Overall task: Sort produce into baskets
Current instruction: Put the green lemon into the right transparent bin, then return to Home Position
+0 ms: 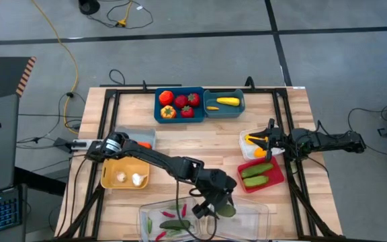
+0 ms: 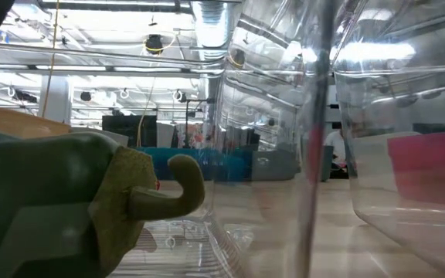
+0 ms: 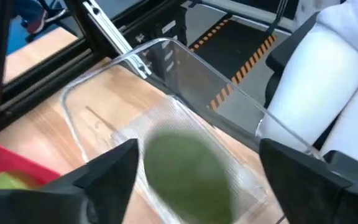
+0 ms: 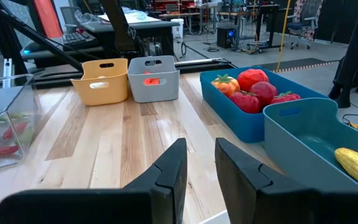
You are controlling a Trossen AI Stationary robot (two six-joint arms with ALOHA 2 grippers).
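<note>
Over the right clear tray [image 1: 257, 216], at the counter's [image 1: 207, 138] near edge, a round green fruit [image 3: 188, 169] is being released from between the left gripper's [image 1: 215, 209] opening fingers [image 3: 107, 168]. The right gripper [image 1: 269, 139] hovers above the white bin [image 1: 245, 140], fingers nearly closed, empty.

- Green fruit [image 3: 188, 171]: blurred in the left wrist view, kind indeterminable.
- Clear tray [image 1: 257, 216]: cut off by the frame edge at 6 o'clock.
- Grey bin [image 1: 145, 136]: partly hidden beneath the left arm.
</note>
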